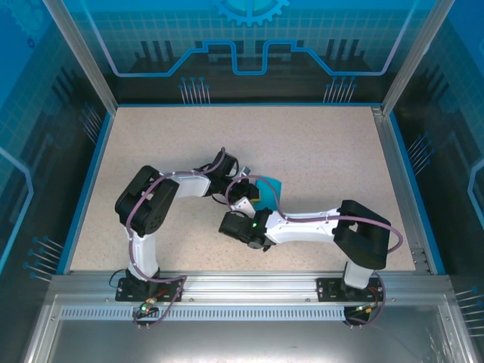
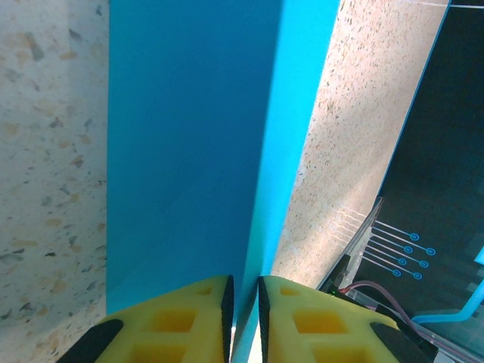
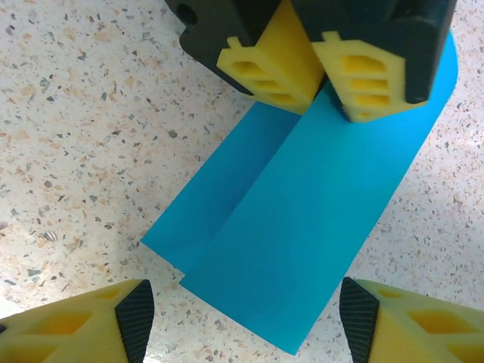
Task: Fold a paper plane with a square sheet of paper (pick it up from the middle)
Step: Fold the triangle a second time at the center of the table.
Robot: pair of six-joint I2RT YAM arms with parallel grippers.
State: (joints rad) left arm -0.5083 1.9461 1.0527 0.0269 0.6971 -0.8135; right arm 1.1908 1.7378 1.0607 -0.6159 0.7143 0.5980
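Sheet (image 3: 295,227): teal and folded, with one panel lapping over another along a straight crease. It lies about mid-table (image 1: 318,144), a little toward the near side. One end lifts off the surface (we read this from the right wrist view, where that end curves upward).

Left gripper (image 3: 319,79): clamped on the sheet at the raised end. Its yellow fingers (image 2: 189,321) stand almost together, with the paper's folded edge in the thin slot between them. In the left wrist view the sheet runs away from the pads in two panels, darker on the left and brighter on the right.

Right gripper (image 3: 242,325): jaws wide apart, poised over the sheet's free end. Its fingers (image 3: 83,321) straddle the paper's width, one beyond each side. We cannot tell whether they touch the table.

Overhead, both arms reach inward and meet above the sheet, and a teal patch shows just beside the wrists. The table is speckled beige with a blue rim.
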